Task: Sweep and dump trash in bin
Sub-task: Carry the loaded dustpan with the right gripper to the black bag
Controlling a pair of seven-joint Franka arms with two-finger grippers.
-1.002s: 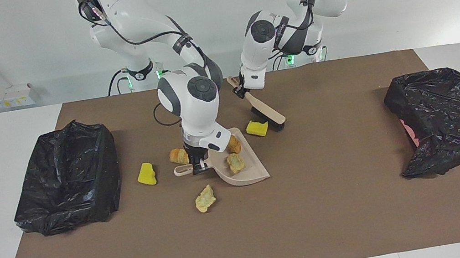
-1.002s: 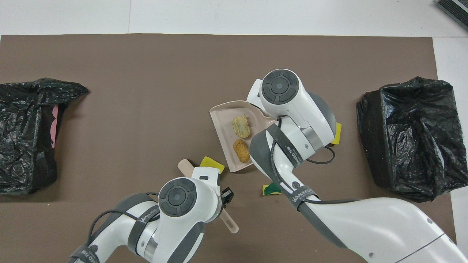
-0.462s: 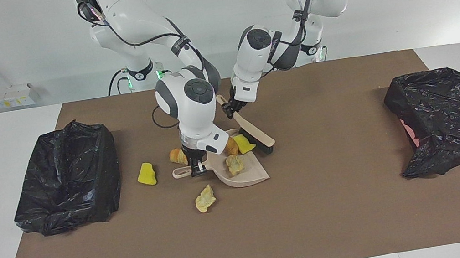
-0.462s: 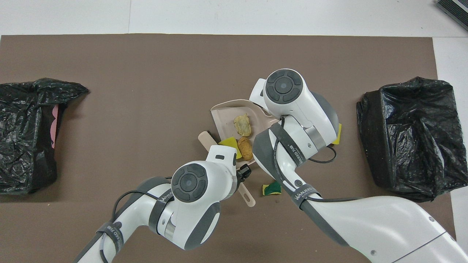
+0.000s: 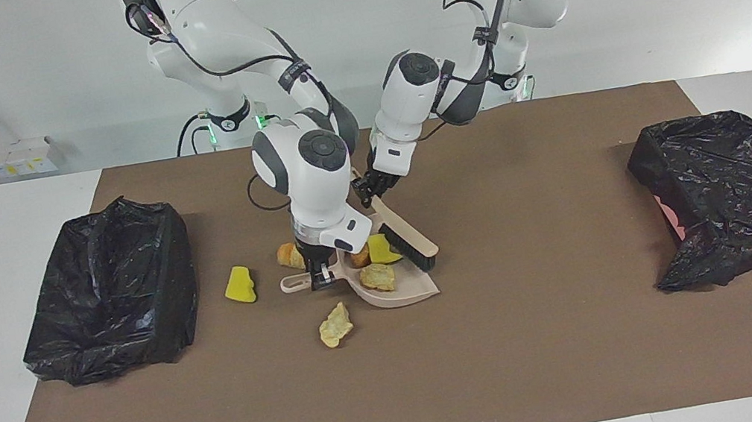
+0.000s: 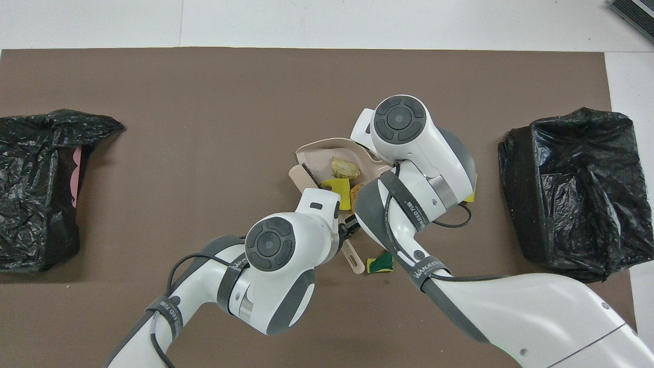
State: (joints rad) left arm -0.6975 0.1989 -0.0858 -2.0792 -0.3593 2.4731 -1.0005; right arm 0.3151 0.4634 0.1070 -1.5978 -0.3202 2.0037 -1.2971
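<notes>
Inside dustpan (image 5: 412,288), trash (image 5: 377,276), beside brush (image 5: 409,241)

The dustpan (image 5: 395,285) lies mid-counter (image 5: 558,363) on the mat (image 5: 517,339), toward the right arm's end. In it lie a rocky chunk (image 5: 377,276), a foam wedge (image 5: 380,249) and a bread lump (image 5: 359,257), with the brush (image 5: 410,245) head resting at its mouth. Another bread lump (image 5: 289,255) sits beside the pan's handle, nearer the robots; a second wedge (image 5: 239,285) lies toward the right arm's bin (image 5: 106,291). A pale chunk (image 5: 335,324) lies farther from the robots than the pan. The sponge (image 6: 379,263) lies nearer the robots. The other bin (image 5: 731,192) stands at the left arm's end.
</notes>
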